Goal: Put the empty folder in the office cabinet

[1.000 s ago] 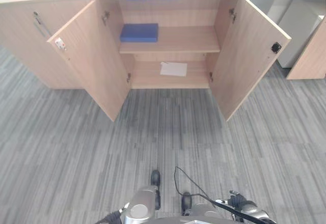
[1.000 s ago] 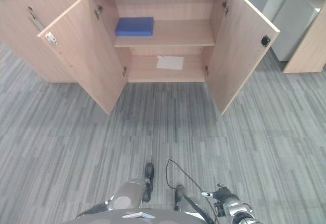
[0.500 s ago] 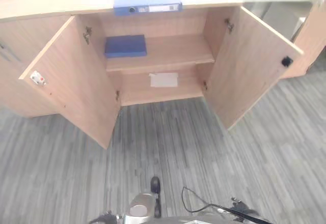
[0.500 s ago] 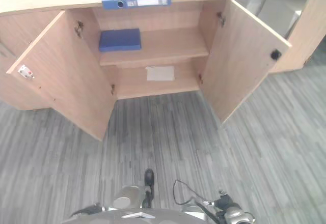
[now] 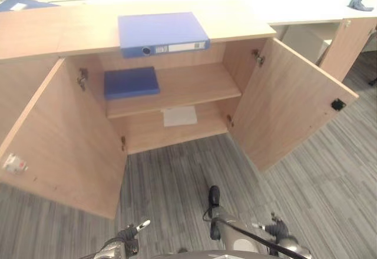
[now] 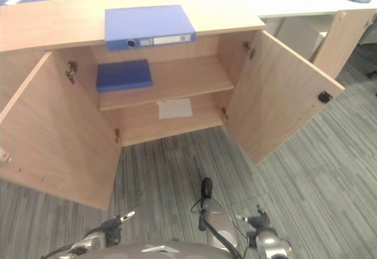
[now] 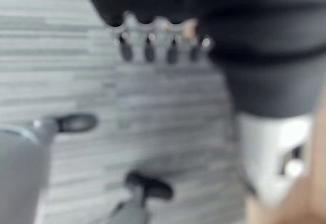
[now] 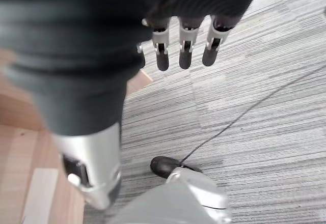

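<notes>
The folder (image 5: 162, 33) is seen lying untouched at twelve o'clock on the worktop (image 5: 53, 32) above the open cabinet (image 5: 177, 88) (doors swung wide), while the left hand (image 7: 160, 48) and right hand (image 8: 186, 46) are held low, fingers relaxed and empty, so grasping and shelving remain.

The wooden office cabinet (image 5: 283, 106) stands on grey striped carpet floor (image 5: 177, 182) with both doors swung open. On its worktop (image 5: 59, 32) a blue folder (image 5: 160, 32) lies flat, spine at the front edge. The upper shelf (image 5: 188, 85) carries a darker blue folder (image 5: 131, 82) at its left; a white sheet (image 5: 179, 116) lies on the lower shelf
</notes>
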Motion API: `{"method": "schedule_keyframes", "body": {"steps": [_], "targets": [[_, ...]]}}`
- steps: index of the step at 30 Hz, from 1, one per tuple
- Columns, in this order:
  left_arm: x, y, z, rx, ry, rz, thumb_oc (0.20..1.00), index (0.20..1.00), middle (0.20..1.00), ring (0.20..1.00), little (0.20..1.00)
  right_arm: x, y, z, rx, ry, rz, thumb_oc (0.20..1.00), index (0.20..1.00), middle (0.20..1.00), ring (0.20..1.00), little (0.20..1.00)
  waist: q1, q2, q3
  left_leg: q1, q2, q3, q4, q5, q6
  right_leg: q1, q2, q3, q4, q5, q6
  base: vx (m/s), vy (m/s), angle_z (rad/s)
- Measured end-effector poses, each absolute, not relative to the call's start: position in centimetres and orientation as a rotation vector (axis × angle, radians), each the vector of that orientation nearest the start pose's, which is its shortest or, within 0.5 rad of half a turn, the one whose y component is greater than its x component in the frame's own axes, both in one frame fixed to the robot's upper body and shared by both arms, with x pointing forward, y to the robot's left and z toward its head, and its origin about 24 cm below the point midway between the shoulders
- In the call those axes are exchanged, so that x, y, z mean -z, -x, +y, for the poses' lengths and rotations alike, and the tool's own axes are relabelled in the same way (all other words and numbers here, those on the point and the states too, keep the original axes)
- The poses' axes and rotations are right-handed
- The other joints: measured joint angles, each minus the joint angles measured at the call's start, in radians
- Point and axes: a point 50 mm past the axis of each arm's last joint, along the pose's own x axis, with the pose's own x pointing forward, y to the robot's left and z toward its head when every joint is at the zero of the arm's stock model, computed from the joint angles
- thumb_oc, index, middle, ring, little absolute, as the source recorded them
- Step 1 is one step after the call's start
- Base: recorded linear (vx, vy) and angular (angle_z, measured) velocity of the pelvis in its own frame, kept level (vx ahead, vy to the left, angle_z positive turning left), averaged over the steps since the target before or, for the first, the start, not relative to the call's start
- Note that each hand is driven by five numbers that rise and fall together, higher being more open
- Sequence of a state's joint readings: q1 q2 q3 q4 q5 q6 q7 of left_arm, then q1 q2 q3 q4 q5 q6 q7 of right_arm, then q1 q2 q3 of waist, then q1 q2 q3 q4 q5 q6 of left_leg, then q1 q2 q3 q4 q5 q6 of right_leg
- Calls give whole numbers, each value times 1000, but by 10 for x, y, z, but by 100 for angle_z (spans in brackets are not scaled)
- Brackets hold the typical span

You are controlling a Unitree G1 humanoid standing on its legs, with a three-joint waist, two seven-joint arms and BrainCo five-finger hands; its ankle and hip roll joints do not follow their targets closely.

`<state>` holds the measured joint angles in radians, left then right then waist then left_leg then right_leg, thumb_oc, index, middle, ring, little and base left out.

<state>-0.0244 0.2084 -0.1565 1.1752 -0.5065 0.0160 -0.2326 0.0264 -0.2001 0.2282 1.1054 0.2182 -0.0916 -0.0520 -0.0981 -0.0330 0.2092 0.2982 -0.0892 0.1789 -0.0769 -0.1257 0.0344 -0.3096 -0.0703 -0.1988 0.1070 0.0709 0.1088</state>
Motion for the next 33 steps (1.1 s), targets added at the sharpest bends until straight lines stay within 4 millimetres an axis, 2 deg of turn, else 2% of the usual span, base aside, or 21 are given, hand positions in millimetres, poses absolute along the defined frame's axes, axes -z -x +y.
{"method": "schedule_keyframes", "body": {"steps": [2,3,4,5,6,7,9,10,11,12,13,16,18,20,21,22,23,24,28,30,33], "targets": [[159,-110,203,-62,308,1107,1000,1000,1000,1000,1000,157,-107,-211,97,130,1057,1000,1000,1000,1000,1000,-8,5,-1,28,8,-11,1,-20,-33,36,15,2,28,-1,-11,276,-176,13],[160,-107,204,-60,310,1111,1000,1000,1000,1000,1000,155,-107,-214,110,131,1045,1000,1000,1000,1000,1000,-6,-7,-10,41,6,-33,36,-41,-64,113,33,42,-35,70,-114,312,-214,27],[161,-106,201,-56,317,1115,1000,1000,1000,1000,1000,154,-111,-218,116,139,1035,1000,1000,1000,1000,1000,-1,-3,-7,39,11,-45,79,-41,-64,144,36,49,-61,108,-153,362,-268,23],[162,-102,198,-53,328,1126,1000,1000,1000,1000,1000,151,-116,-221,116,147,1020,1000,1000,1000,1000,1000,0,3,-4,22,15,-48,171,-36,-72,196,38,51,-103,111,-164,159,-139,8],[162,-102,198,-53,328,1126,1000,1000,1000,1000,1000,151,-116,-221,116,147,1020,1000,1000,1000,1000,1000,0,3,-4,22,15,-48,171,-36,-72,196,38,51,-103,111,-164,130,-122,-14],[166,-89,192,-58,345,1154,1000,1000,1000,1000,1000,147,-126,-225,109,158,990,1000,1000,1000,1000,1000,6,8,-7,-18,27,-41,330,-49,-81,295,37,64,-178,110,-167,202,-198,-27],[167,-87,187,-53,357,1152,1000,1000,1000,1000,1000,140,-144,-225,91,165,930,1000,1000,1000,1000,1000,15,22,-16,-77,82,-42,358,-59,-86,330,51,77,-191,70,-190,246,-261,-22],[166,-93,188,-75,367,1124,1000,1000,1000,1000,1000,135,-156,-222,73,168,898,1000,1000,1000,1000,1000,25,32,-15,-149,97,-64,497,-27,-120,340,58,85,-192,47,-197,110,-104,-12],[164,-100,189,-103,375,1094,1000,1000,1000,1000,1000,135,-160,-217,43,185,895,1000,1000,1000,1000,1000,31,16,-5,-268,109,-45,708,38,-150,350,53,90,-191,38,-209,69,-23,-21],[162,-108,191,-121,360,1065,1000,1000,1000,1000,1000,133,-164,-212,15,192,882,1000,1000,1000,1000,1000,47,-7,5,-342,114,-45,805,24,-123,368,35,94,-191,32,-200,116,69,-24],[161,-108,193,-135,350,1050,1000,1000,1000,1000,1000,132,-165,-210,8,193,879,1000,1000,1000,1000,1000,48,-17,9,-363,118,-47,754,5,-98,384,32,93,-191,31,-198,142,141,-20],[155,-123,195,-169,313,981,1000,1000,1000,1000,1000,132,-165,-212,5,208,885,1000,1000,1000,1000,1000,35,-14,16,-363,131,-11,422,11,-86,422,30,89,-191,1,-182,110,172,-6],[150,-132,198,-186,258,938,1000,1000,1000,1000,1000,134,-159,-215,-3,235,904,1000,1000,1000,1000,1000,12,1,16,-337,132,15,197,63,-78,444,34,75,-191,-21,-160,68,170,9],[146,-140,199,-191,213,902,1000,1000,1000,1000,1000,136,-154,-218,-1,242,925,1000,1000,1000,1000,1000,3,20,18,-310,134,7,110,121,-77,468,38,75,-191,-33,-148,76,205,1],[141,-148,200,-213,171,869,1000,1000,1000,1000,1000,139,-143,-224,-4,262,956,1000,1000,1000,1000,1000,-2,45,13,-285,135,-31,50,186,-77,479,44,82,-191,-47,-128,69,187,-4],[139,-152,200,-226,138,859,1000,1000,1000,1000,1000,140,-139,-228,2,270,971,1000,1000,1000,1000,1000,-1,65,13,-268,139,-50,34,230,-66,487,51,82,-191,-53,-118,76,203,-4],[138,-154,202,-239,100,853,1000,1000,1000,1000,1000,141,-135,-230,7,275,984,1000,1000,1000,1000,1000,0,73,14,-241,133,-58,1,263,-25,498,49,85,-191,-60,-106,52,97,6],[135,-158,207,-252,52,837,1000,1000,1000,1000,1000,142,-133,-229,6,272,990,1000,1000,1000,1000,1000,1,67,11,-239,118,-60,-1,268,-18,499,33,83,-191,-67,-87,55,88,8],[121,-165,234,-356,-112,752,1000,1000,1000,1000,1000,142,-133,-226,-1,258,989,1000,1000,1000,1000,1000,25,56,8,-240,73,-63,-7,252,1,498,-12,77,-191,-74,-50,46,58,9],[111,-160,258,-418,-250,697,1000,1000,1000,1000,1000,144,-133,-216,-15,234,988,1000,1000,1000,1000,1000,44,44,1,-239,64,-67,-8,250,3,500,-23,77,-192,-74,-43,32,32,6],[105,-149,269,-436,-383,657,1000,1000,1000,1000,1000,145,-133,-211,-21,222,982,1000,1000,1000,1000,1000,57,35,-6,-239,67,-67,-11,242,-4,501,-19,74,-192,-74,-43,1,-4,1]]}}
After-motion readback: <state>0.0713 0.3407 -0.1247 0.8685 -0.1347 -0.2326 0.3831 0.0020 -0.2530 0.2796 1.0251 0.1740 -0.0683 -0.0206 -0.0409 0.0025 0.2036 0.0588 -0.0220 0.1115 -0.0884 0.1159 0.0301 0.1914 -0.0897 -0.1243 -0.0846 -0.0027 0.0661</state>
